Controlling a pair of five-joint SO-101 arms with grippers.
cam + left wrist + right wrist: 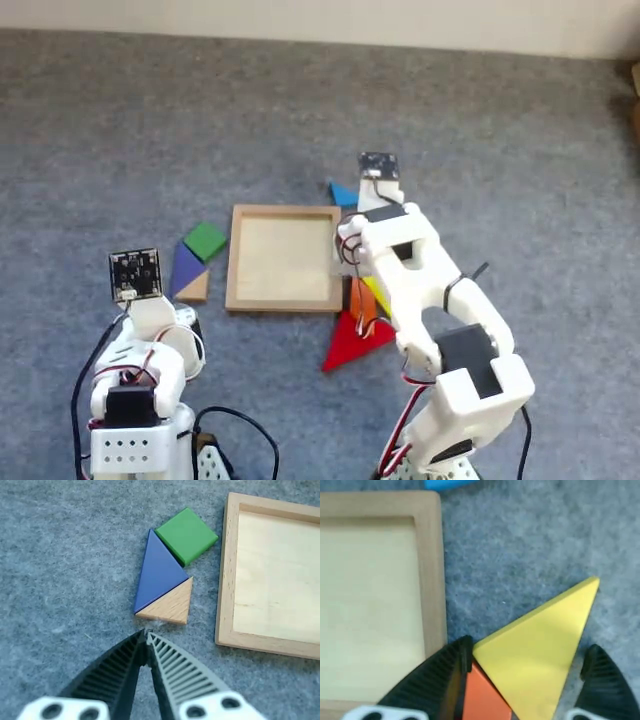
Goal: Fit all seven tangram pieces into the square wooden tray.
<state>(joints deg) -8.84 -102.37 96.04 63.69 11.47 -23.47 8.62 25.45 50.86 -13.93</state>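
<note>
Yellow triangle: probably light, rigid, slick; pinch across flat edges.
Right end effector: open, straddling it.
Left end effector: closed, empty.

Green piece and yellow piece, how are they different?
The green piece is a square; the yellow piece is a triangle. The green piece touches a blue triangle, the yellow piece an orange piece. The yellow piece sits between the right gripper's open fingers; no gripper surrounds the green piece. Both lie on the carpet outside the tray.
</note>
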